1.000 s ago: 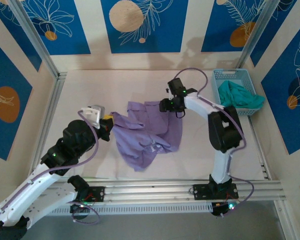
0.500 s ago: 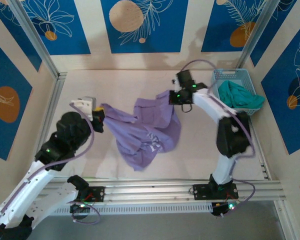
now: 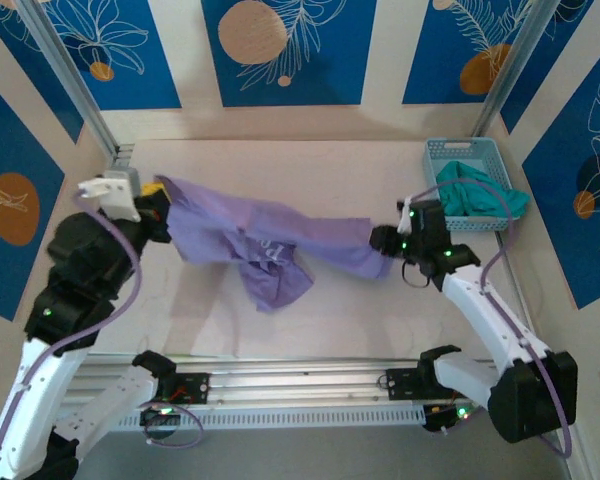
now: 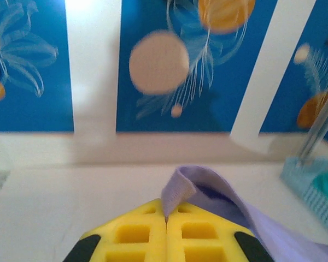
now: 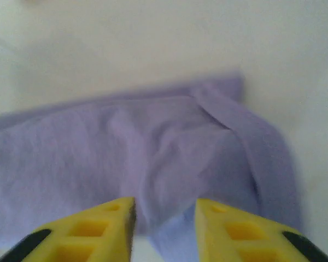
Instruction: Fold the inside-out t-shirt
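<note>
Counting: one left claw (image 3: 156,193), one t-shirt (image 3: 250,235), one right claw (image 3: 385,240), one basket (image 3: 465,150), one teal-green garment (image 3: 475,192), all on or over one table (image 3: 310,165).
Left claw: raised at the far left of the table, with my yellow fingers (image 4: 136,234) pressed together and pinching an edge of the t-shirt. In the left wrist view a small loop of lavender cloth (image 4: 180,188) curls up just above the fingertips.
T-shirt position: stretching from my left claw toward my right as a long band, running from the far left down to the right of centre.
T-shirt look: plain lavender and softly creased. One loose flap droops from the middle of the band toward the near side, and a faint pale mark sits near its top. I cannot tell whether the flap touches the table.
Right claw: low over the table at the band's right end. In the right wrist view (image 5: 164,210) my two fingers stand a little apart with the cloth (image 5: 153,142) loose beyond them.
Basket: pale blue, at the far right corner, well apart from the t-shirt.
Teal-green garment: heaped in the basket, spilling over its right rim.
</note>
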Motion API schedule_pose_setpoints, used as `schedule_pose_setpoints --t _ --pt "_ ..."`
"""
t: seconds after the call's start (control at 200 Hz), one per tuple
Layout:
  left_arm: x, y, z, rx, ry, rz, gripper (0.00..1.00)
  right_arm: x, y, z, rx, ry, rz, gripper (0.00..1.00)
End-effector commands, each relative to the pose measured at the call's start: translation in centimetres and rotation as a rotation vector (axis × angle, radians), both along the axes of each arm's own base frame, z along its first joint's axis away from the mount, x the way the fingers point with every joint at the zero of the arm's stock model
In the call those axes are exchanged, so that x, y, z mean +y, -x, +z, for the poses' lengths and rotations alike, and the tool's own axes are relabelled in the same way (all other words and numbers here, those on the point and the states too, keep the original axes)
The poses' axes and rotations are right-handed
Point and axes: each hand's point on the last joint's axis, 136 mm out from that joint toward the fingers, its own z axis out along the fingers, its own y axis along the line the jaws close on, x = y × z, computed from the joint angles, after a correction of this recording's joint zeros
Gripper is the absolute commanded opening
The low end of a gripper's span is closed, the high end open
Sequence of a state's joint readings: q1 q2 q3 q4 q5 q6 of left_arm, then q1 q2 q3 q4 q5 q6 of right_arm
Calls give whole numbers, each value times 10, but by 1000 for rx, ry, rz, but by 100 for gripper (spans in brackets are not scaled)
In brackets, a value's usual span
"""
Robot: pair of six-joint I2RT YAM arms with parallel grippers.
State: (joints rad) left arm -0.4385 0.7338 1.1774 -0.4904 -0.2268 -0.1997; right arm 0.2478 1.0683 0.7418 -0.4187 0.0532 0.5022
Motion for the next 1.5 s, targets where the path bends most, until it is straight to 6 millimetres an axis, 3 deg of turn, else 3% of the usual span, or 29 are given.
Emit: schedule_pose_setpoints --t 0.0,0.095,0.22,0.52,0.745,1.065,1.36,1.495 --pt "-7 -3 -68 184 -66 -31 0 11 17 -22 84 -43 13 45" --pt "-10 -3 -98 245 -70 -41 0 11 14 -29 101 -11 16 50" --pt "-11 -5 -113 265 -68 -42 0 13 -5 -36 124 71 29 53" --pt "-16 -7 -118 264 -71 -64 0 14 -59 -67 204 453 91 55" --pt "-18 -7 -118 264 -65 -75 0 18 -74 -88 244 662 145 54" --pt "-17 -7 -117 265 -65 -69 0 2 -73 -77 238 796 146 43" --pt "-16 -7 -117 263 -68 -65 0 3 -66 -86 262 700 162 10" --pt "-14 -8 -117 267 -70 -56 0 7 -67 -68 217 580 159 0"
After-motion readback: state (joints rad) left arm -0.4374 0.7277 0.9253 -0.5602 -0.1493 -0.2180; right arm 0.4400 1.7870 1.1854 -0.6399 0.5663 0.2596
